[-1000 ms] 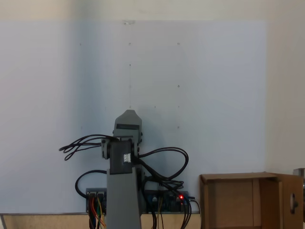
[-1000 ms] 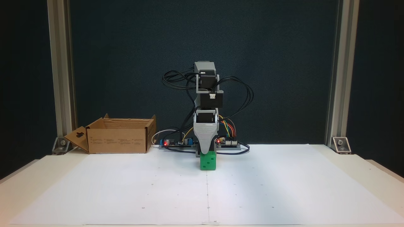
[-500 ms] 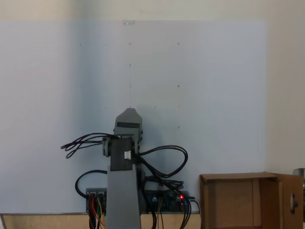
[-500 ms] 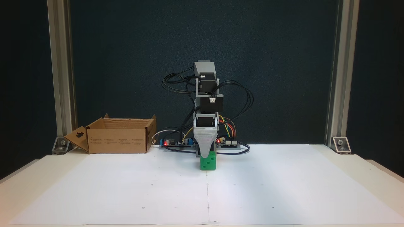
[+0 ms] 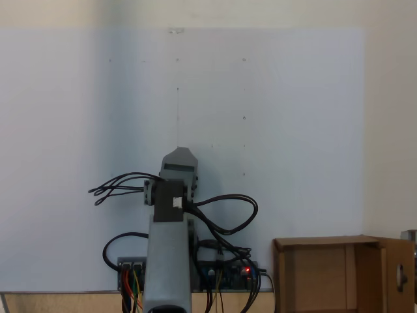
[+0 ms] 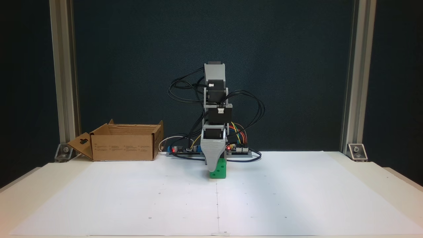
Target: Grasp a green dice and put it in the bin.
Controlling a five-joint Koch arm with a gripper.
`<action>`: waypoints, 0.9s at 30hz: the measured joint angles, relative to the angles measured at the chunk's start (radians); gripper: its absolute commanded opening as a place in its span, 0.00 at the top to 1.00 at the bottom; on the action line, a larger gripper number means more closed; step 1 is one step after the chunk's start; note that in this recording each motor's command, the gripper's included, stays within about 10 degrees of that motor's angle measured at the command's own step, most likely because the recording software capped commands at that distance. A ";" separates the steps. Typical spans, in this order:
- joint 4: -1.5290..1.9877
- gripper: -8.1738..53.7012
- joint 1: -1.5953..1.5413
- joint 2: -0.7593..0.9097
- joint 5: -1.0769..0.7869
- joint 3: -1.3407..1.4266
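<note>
- We see one grey finger (image 6: pixel 213 162) of the gripper (image 6: pixel 214 169) reaching down in front of the green dice (image 6: pixel 220 171) and covering its upper left part; the other finger lies behind it, so we cannot tell whether the two are spread or pinching the cube.
- The white paper sheet (image 6: pixel 297 198) covers most of the table (image 6: pixel 19 195) and carries a few faint dots and a thin centre line; in the view from above (image 5: pixel 293 98) it spreads out beyond the arm.
- The arm (image 6: pixel 215 109) stands near the middle of the far edge, folded forward and downward, with black cables (image 6: pixel 254 102) looping out on both sides; from above (image 5: pixel 171 235) we look down along its grey back.
- The bin (image 6: pixel 124 142) sits at the far left of the front view, well apart from the arm, its top open and one flap folded out to the left; from above (image 5: pixel 326 274) it lies at the lower right.
- The circuit boards (image 6: pixel 185 150) lie at the foot of the arm, with small red lights and coloured wires.
- The green dice rests on the paper just in front of the arm's base, on the centre line, dark pips on its front face.
</note>
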 measured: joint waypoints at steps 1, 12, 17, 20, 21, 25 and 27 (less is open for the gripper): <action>-0.006 0.17 0.002 -0.008 0.000 0.002; -0.074 0.17 0.006 -0.038 0.000 0.043; -0.075 0.20 0.002 -0.054 0.000 0.043; -0.075 0.20 -0.003 -0.064 0.000 0.043; -0.077 0.20 -0.003 -0.066 0.000 0.043; -0.078 0.20 -0.008 -0.087 0.000 0.043; -0.087 0.20 -0.008 -0.097 0.000 0.043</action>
